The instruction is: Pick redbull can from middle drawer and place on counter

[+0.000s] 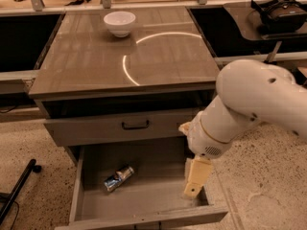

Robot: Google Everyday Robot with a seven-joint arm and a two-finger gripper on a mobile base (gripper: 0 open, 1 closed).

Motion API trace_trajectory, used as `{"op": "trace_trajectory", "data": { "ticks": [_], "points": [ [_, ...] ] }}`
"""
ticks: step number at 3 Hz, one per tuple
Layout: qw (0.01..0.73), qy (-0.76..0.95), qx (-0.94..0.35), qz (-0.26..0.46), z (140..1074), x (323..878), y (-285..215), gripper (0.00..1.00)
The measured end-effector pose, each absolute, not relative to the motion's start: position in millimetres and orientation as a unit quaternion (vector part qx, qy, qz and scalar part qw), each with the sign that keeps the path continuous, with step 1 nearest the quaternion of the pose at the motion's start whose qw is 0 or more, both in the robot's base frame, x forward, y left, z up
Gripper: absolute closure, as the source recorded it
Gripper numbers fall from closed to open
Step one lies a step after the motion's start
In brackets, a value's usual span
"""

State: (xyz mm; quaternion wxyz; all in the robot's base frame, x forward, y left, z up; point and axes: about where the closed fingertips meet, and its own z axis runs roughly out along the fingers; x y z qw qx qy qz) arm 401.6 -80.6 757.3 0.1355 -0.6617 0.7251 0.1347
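Observation:
The redbull can (118, 178) lies on its side on the flat bottom of the open middle drawer (144, 202), left of centre. My gripper (194, 182) hangs down from the white arm over the drawer's right side, well to the right of the can and apart from it. The counter (91, 61) is the glossy wood-grain cabinet top above, with a bright curved light reflection.
A white bowl (119, 22) stands at the back of the counter. A shut drawer front with a dark bar handle (135, 125) sits above the open drawer. Dark side tables flank the cabinet; a headset (278, 11) lies on the right one. A dark pole (17, 190) lies on the floor at left.

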Motion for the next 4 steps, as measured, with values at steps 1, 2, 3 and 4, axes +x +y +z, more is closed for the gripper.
{"op": "trace_trajectory", "data": {
  "ticks": [1, 2, 3, 4],
  "points": [
    [0.153, 0.707, -0.675, 0.145, 713.8, 411.6, -60.0, 0.0],
    [0.163, 0.691, -0.685, 0.161, 681.1, 423.0, -38.8, 0.0],
    [0.175, 0.675, -0.693, 0.183, 654.5, 433.2, -11.9, 0.0],
    [0.175, 0.675, -0.693, 0.183, 654.4, 433.2, -11.8, 0.0]
  ]
}}
